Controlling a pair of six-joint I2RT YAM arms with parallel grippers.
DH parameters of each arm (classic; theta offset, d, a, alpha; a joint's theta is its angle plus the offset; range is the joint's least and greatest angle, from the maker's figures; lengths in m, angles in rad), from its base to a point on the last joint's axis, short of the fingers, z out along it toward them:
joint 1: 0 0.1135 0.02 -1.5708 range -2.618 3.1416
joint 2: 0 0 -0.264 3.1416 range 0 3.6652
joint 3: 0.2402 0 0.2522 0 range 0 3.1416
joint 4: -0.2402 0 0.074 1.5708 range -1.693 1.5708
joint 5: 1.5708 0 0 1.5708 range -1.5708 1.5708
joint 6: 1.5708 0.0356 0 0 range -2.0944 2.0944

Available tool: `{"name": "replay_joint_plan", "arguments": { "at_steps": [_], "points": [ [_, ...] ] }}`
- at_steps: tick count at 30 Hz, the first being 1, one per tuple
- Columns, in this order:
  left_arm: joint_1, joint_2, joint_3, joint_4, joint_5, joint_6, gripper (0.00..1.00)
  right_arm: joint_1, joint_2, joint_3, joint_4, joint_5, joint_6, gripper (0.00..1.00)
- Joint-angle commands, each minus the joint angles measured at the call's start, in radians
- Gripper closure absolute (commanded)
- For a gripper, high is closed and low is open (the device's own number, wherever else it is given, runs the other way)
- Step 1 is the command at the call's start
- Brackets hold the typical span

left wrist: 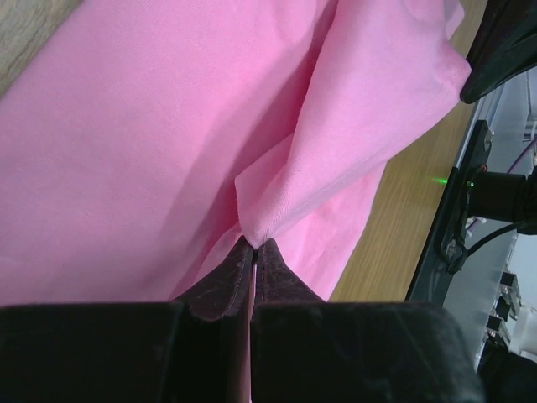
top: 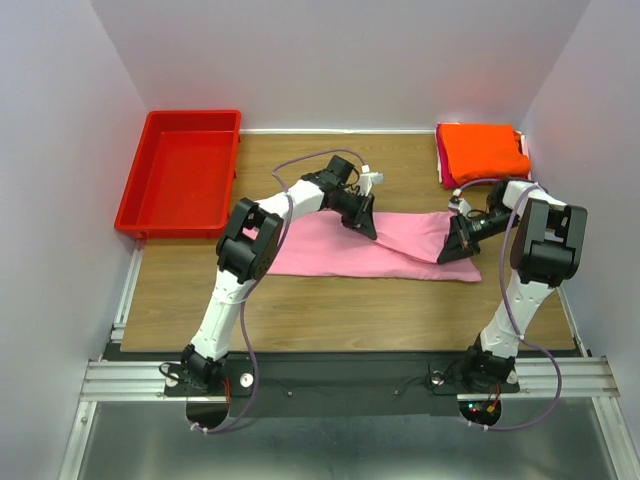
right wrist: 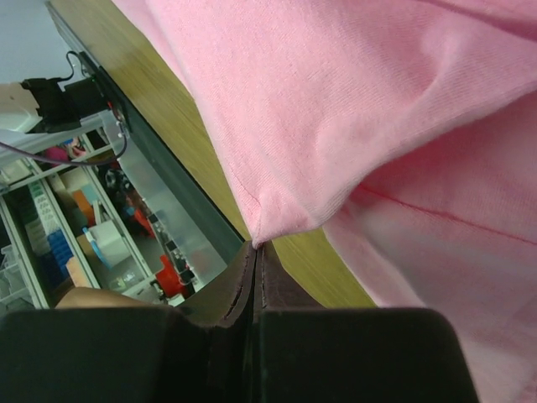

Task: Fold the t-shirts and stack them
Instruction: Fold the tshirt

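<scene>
I have both pincers clenched on the light pink t-shirt (top: 375, 247), which lies spread across the middle of the wooden surface (top: 330, 310). The left pincer (left wrist: 254, 245) pinches a corner of cloth over the shirt's middle; the right pincer (right wrist: 254, 245) pinches a corner at its right end, and both wrist views show only a small nip of cloth between the tips. That is my worry: I judge the fold could fail if either corner slips free under tension, or if one arm leads the other and the cloth twists or bunches. Pulling too far could also drag the whole shirt off its spot. Beyond the shirt's right end sits the folded bright orange t-shirt (top: 483, 150) on a darker one, close to the right arm's elbow, so a wide swing could knock that stack. The red tray (top: 182, 172) stands beyond the shirt's left end, close to it
</scene>
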Motion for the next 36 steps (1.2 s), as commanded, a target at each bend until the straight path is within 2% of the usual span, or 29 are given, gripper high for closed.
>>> {"name": "replay_joint_plan", "arguments": {
  "at_steps": [1, 4, 11, 19, 25, 28, 29, 30, 31, 34, 36],
  "points": [
    [0.008, -0.076, 0.069, -0.052, 0.035, 0.051, 1.0, 0.005, -0.045, 0.009, -0.016, 0.013, -0.021, 0.99],
    [0.01, -0.076, 0.081, -0.064, 0.04, 0.06, 0.99, 0.005, -0.039, 0.01, -0.006, 0.011, -0.015, 0.99],
    [0.028, -0.077, 0.121, -0.028, 0.155, 0.038, 0.96, 0.005, -0.036, 0.073, -0.033, -0.096, -0.033, 0.99],
    [0.051, -0.056, 0.092, 0.041, 0.299, -0.074, 0.96, -0.006, -0.034, 0.147, -0.061, -0.156, -0.032, 1.0],
    [0.065, -0.053, 0.069, 0.072, 0.307, -0.105, 0.97, -0.012, -0.019, 0.148, -0.061, -0.148, -0.018, 0.99],
    [0.067, -0.046, 0.067, 0.052, 0.278, -0.081, 0.93, -0.01, -0.013, 0.134, -0.059, -0.13, -0.017, 0.99],
    [0.07, -0.045, 0.067, 0.028, 0.267, -0.07, 0.9, -0.01, -0.011, 0.13, -0.059, -0.122, -0.017, 0.99],
    [0.07, -0.039, 0.07, 0.014, 0.25, -0.044, 0.68, -0.01, -0.011, 0.119, -0.059, -0.114, -0.021, 1.0],
    [0.071, -0.036, 0.073, -0.003, 0.238, -0.027, 0.59, -0.01, -0.013, 0.111, -0.061, -0.114, -0.021, 0.99],
    [0.09, -0.043, 0.063, -0.058, 0.202, 0.054, 0.51, -0.007, -0.016, 0.079, -0.059, -0.133, -0.027, 1.0],
    [0.099, -0.094, 0.03, -0.025, 0.176, 0.076, 0.47, 0.002, -0.018, 0.064, -0.041, -0.147, -0.021, 0.99]
  ]
}}
